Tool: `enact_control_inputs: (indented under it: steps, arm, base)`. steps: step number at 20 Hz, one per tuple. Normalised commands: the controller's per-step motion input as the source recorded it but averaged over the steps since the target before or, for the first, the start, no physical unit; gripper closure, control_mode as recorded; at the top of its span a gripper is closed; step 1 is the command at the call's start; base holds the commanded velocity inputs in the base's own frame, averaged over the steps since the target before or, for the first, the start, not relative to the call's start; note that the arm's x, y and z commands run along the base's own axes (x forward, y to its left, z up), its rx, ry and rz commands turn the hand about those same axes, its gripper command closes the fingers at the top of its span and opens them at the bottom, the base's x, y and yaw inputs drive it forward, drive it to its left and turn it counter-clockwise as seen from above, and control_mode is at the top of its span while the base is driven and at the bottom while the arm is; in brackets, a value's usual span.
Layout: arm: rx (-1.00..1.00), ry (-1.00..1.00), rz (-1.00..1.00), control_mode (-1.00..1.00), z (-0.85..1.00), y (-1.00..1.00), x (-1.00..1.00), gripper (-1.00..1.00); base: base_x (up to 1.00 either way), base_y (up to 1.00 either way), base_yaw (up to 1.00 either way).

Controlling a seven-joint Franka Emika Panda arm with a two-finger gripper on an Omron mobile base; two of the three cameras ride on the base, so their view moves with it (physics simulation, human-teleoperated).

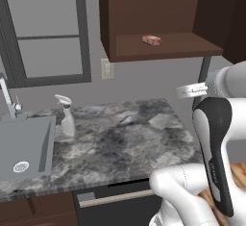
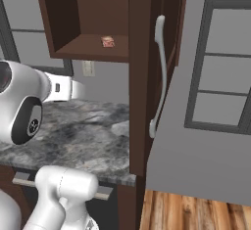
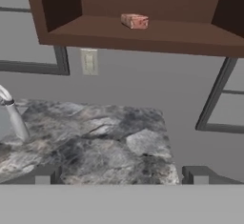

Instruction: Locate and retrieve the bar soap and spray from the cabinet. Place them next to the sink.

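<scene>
The bar soap [image 1: 152, 40] [image 2: 108, 41] [image 3: 134, 21], a small reddish block, lies on the bottom shelf of the open dark brown cabinet [image 1: 168, 48] [image 2: 88, 48] [image 3: 143, 37]. The pale spray [image 1: 66, 118] [image 3: 15, 116] stands upright on the marble counter, right beside the sink [image 1: 29, 145]. My gripper [image 3: 121, 176] is open with nothing between its fingertips [image 3: 45, 175]. It hovers over the counter, below and well in front of the shelf, and faces the soap.
The cabinet's open door [image 2: 142, 87], with a long pale handle [image 2: 158, 77], hangs to the right of the shelf. A wall outlet [image 1: 107, 69] [image 3: 89, 61] sits under the cabinet. The faucet [image 1: 7, 95] rises behind the sink. The counter [image 1: 125, 133] ends at the right, over wooden floor.
</scene>
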Motion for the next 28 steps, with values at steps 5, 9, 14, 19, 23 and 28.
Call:
enact_control_inputs:
  steps: [5,9,14,19,23,28]
  arm:
    - [-0.01,-0.05,-0.03,-1.00,0.04,-0.07,0.25,-1.00]
    - [0.00,-0.03,0.00,-1.00,0.04,-0.11,0.26,-1.00]
    - [-0.01,0.01,0.00,-1.00,0.13,-0.02,0.19,-1.00]
    - [0.01,-0.02,0.00,-1.00,0.04,-0.03,0.03,-1.00]
    - [0.01,-0.01,0.00,-1.00,0.22,-0.02,0.02,-1.00]
    - [0.00,-0.03,0.00,-1.00,0.21,-0.06,0.04,-1.00]
  base:
    - [0.00,0.00,0.00]
    - [0.00,0.00,0.00]
    - [0.00,0.00,0.00]
    - [0.00,0.00,0.00]
    - [0.00,0.00,0.00]
    - [0.00,0.00,0.00]
